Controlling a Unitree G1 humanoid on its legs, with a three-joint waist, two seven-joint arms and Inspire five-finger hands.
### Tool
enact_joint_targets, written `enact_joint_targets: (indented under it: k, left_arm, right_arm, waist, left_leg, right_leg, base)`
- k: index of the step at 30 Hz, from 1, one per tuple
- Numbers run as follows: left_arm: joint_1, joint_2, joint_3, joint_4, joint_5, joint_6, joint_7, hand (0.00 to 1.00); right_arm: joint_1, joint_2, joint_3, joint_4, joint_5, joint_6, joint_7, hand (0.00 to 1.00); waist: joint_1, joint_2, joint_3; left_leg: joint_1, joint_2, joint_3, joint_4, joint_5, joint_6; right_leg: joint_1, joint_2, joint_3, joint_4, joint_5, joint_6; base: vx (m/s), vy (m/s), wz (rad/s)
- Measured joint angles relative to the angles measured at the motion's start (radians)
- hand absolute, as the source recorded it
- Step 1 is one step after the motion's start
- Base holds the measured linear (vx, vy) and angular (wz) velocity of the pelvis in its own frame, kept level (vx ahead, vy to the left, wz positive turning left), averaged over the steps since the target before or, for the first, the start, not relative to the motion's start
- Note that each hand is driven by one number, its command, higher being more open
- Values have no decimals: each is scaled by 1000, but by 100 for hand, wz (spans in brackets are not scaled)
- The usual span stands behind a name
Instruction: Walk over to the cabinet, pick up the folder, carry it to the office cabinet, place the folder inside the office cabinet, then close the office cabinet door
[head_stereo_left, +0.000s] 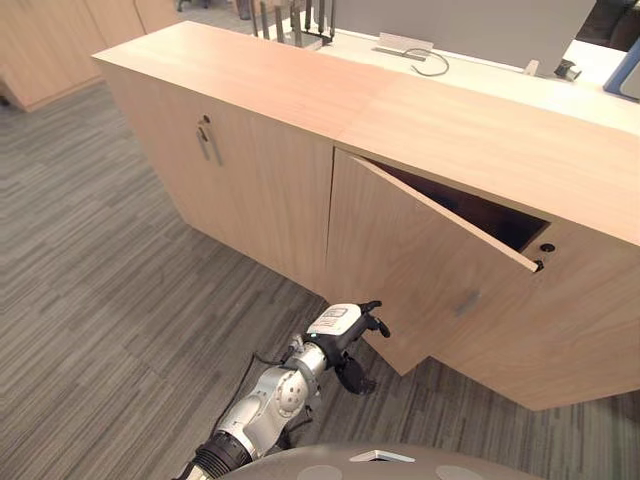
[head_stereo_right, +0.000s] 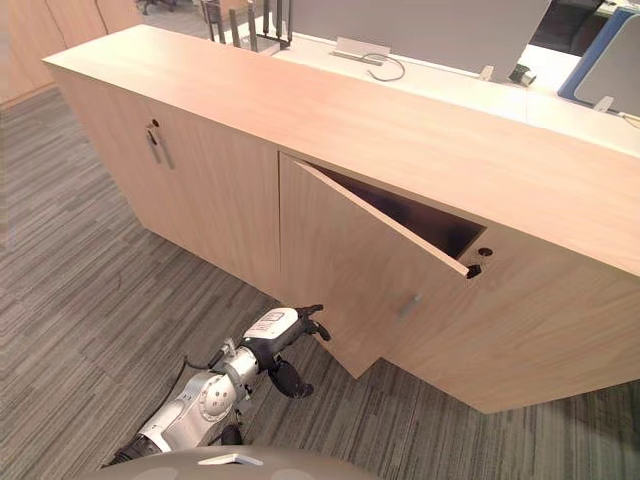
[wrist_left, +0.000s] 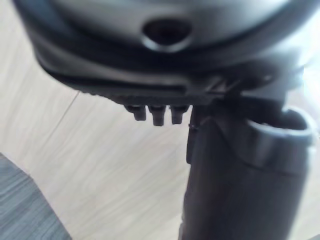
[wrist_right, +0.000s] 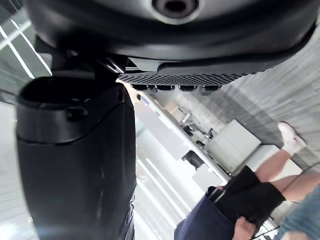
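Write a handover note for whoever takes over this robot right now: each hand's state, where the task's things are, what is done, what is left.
Left hand: open, holding nothing, by the bottom edge of the light wooden cabinet door.
Right hand: open, holding nothing.
The door stands ajar on the long light wooden office cabinet. The dark gap hides whether the folder is inside.
Done, apparently: carrying.
Left: check the folder, then push the door shut.

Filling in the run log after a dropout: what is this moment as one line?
left hand: open, by lower edge of light wooden cabinet door | door: partly open | right hand: person beyond it
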Motion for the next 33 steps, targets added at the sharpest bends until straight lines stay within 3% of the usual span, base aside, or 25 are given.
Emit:
enact_joint_targets:
  k: [2, 3, 7, 9, 11, 13, 15, 18, 20, 21, 22, 23, 24, 27, 29, 30, 31, 33]
  left_arm:
    - [1, -10, 51, 89, -48, -1, 12, 100]
    - [1, -21, 77, 132, -65, 0, 17, 100]
    - [12, -92, 338, 510, -205, 45, 80, 100]
    - [36, -106, 597, 724, -381, 90, 121, 100]
    - [37, -88, 758, 795, -509, 110, 157, 100]
    - [62, -58, 833, 818, -585, 109, 174, 100]
    - [95, -44, 887, 826, -678, 110, 180, 100]
    - [143, -68, 953, 813, -759, 109, 184, 100]
    - [149, -96, 966, 781, -821, 97, 179, 100]
    - [150, -103, 950, 776, -836, 87, 163, 100]
    - [150, -103, 919, 777, -858, 85, 143, 100]
    - [153, -107, 903, 777, -859, 85, 132, 100]
    - [155, -113, 866, 777, -865, 83, 108, 100]
    - [159, -99, 841, 789, -900, 81, 54, 100]
    - [166, -77, 829, 792, -909, 82, 18, 100]
    - [164, -66, 820, 796, -925, 85, 2, 100]
    - [160, -61, 813, 798, -933, 87, -6, 100]
    - [153, -51, 773, 800, -935, 90, -8, 100]
  right_arm:
    - [-22, -1, 27, 2, 10, 15, -5, 100]
    - [-25, -2, 30, 6, 11, 14, -9, 100]
    - [-2, 14, 6, 112, -10, -17, -64, 100]
    - [83, 82, -129, 357, -11, -7, -119, 100]
    - [82, 109, -263, 520, -86, 23, -207, 100]
    - [59, 88, -351, 583, -167, 29, -256, 100]
    - [58, 60, -458, 601, -251, -6, -353, 100]
    - [77, 31, -592, 599, -354, -62, -402, 100]
    - [71, 13, -734, 619, -446, -125, -460, 100]
    - [51, -12, -828, 632, -501, -150, -519, 100]
    - [33, -21, -948, 649, -561, -148, -585, 100]
    - [18, -21, -1005, 666, -578, -143, -616, 100]
    - [-13, -41, -1086, 705, -602, -129, -667, 100]
    - [-75, 38, -1246, 786, -629, -88, -759, 100]
    - [-109, 119, -1318, 833, -602, -40, -805, 100]
    - [-132, 172, -1334, 848, -535, -9, -832, 100]
    - [-140, 170, -1331, 862, -528, 2, -835, 100]
    - [-141, 187, -1383, 896, -374, 52, -880, 100]
  waist:
    - [1, 0, 1]
    - [-1, 2, 3]
    - [-28, 3, 15]
    - [-54, 0, 10]
    - [-71, -5, 8]
    - [-67, -18, 5]
    - [-65, -29, 11]
    - [-53, -12, 22]
    - [-34, 8, 50]
    - [-34, 16, 67]
    - [-35, 30, 73]
    - [-35, 38, 72]
    - [-31, 71, 75]
    - [-34, 49, 75]
    - [-41, 34, 66]
    - [-38, 10, 54]
    - [-36, 7, 51]
    - [-38, 5, 44]
  left_leg:
    - [-15, -1, 10, 0, 16, -6]
    - [-16, 0, 13, -1, 22, -5]
    - [-4, 45, 50, -1, 52, -14]
    - [-1, 79, 77, 0, 58, -23]
    - [-4, 102, 105, 0, 63, -31]
    - [10, 129, 144, 10, 57, -41]
    - [-28, 175, 143, 148, -12, -57]
    - [-85, 245, 104, 334, -92, -63]
    - [-121, 251, -46, 424, -92, -69]
    - [-142, 245, -134, 472, -99, -78]
    - [-151, 219, -219, 497, -149, -118]
    - [-144, 191, -272, 490, -186, -135]
    - [-120, 138, -348, 458, -229, -149]
    - [-68, 109, -313, 387, -238, -121]
    - [-46, 97, -292, 338, -224, -116]
    - [-21, 87, -270, 284, -200, -114]
    - [-5, 79, -259, 255, -186, -111]
    - [41, 55, -247, 169, -153, -104]
  right_leg:
    - [-4, 10, 22, -39, -39, -11]
    - [-5, 11, 27, -46, -46, 3]
    - [-17, 49, 68, -47, -46, 6]
    - [-29, 80, 100, -54, -43, -14]
    - [-51, 99, 131, -59, -41, -20]
    - [-56, 115, 167, -60, -39, -28]
    - [-54, 126, 182, -52, -46, -39]
    - [-54, 150, 196, -19, -71, -53]
    - [-52, 156, 211, 14, -88, -57]
    - [-52, 158, 231, 15, -87, -56]
    - [-49, 154, 253, 16, -81, -60]
    - [-52, 149, 265, 19, -80, -57]
    - [-62, 152, 294, 25, -77, -50]
    - [-69, 138, 345, 3, -56, -14]
    - [-67, 127, 354, -24, -44, -7]
    - [-67, 122, 367, -44, -28, -3]
    - [-65, 116, 372, -55, -22, -1]
    - [-47, 100, 371, -84, -11, 5]
  base:
    - [-149, -30, -13]
    - [-135, -45, -17]
    - [-141, -39, -28]
    - [-29, -95, -35]
    - [-1, -76, -56]
    - [9, -55, -60]
    - [31, -60, -20]
    - [35, -62, -14]
    - [12, -43, -18]
    - [1, 29, -35]
    - [3, 75, -39]
    - [13, 164, -54]
    - [16, 158, -64]
    - [60, 91, -48]
    - [105, 36, -27]
    - [122, 20, -28]
    - [144, 14, -21]
    - [135, 29, -3]
